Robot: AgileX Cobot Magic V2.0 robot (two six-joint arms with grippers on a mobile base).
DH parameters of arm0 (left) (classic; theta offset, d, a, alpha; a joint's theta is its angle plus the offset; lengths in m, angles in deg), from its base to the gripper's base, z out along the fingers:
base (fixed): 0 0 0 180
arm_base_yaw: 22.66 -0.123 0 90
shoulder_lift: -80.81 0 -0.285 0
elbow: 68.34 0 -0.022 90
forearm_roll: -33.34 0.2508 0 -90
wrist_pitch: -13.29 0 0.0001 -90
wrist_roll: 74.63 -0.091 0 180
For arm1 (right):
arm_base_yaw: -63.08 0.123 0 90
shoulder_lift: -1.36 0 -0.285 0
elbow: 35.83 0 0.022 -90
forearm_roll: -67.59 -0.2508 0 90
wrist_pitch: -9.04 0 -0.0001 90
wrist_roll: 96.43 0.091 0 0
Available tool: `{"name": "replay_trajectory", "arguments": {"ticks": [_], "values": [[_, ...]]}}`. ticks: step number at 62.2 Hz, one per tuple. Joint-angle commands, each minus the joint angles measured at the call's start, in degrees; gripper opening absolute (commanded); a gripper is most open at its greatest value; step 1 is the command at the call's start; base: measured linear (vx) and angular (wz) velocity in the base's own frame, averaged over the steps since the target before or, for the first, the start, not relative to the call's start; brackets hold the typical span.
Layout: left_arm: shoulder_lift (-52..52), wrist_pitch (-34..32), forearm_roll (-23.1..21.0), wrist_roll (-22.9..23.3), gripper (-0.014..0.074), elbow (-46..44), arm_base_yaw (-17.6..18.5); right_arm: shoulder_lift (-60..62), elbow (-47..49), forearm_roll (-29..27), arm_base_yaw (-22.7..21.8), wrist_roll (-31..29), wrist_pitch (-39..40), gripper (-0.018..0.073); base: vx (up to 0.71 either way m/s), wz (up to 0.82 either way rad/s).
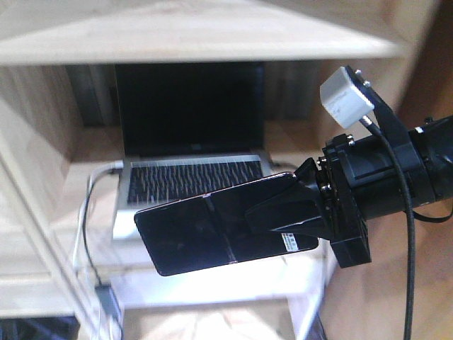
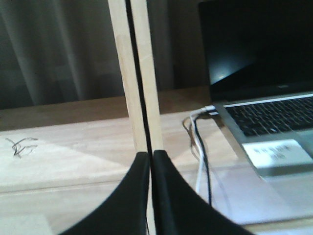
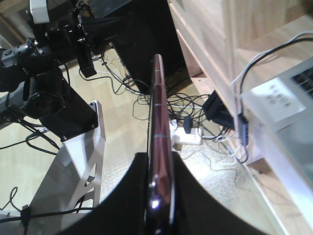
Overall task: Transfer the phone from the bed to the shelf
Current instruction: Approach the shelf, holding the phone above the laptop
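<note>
Shelf (image 1: 212,35) compartment holds an open grey laptop (image 1: 191,180). Phone (image 1: 205,234) is in mid-air in front of it, long axis near-horizontal, free end pointing left and slightly down. It's glossy black with a mid seam, white sticker and pinkish edge. Right claw (image 1: 279,209) is clamped on its right end, hiding that end. Left claw (image 2: 150,159) has its tips pressed together.
</note>
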Motion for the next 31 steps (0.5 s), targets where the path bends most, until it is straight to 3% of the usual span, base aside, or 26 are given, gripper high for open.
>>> {"name": "replay_trajectory", "arguments": {"ticks": [1, 31], "values": [[-0.8, -4.1, -0.5, 0.3, 0.0001, -1.2, 0.2, 1.6, 1.6, -4.7, 0.0, -0.3, -3.8, -0.0002, 0.22, 0.08], [-0.8, -4.1, -0.5, 0.3, 0.0001, -1.2, 0.2, 1.6, 1.6, -4.7, 0.0, -0.3, -3.8, -0.0002, 0.14, 0.03]]}}
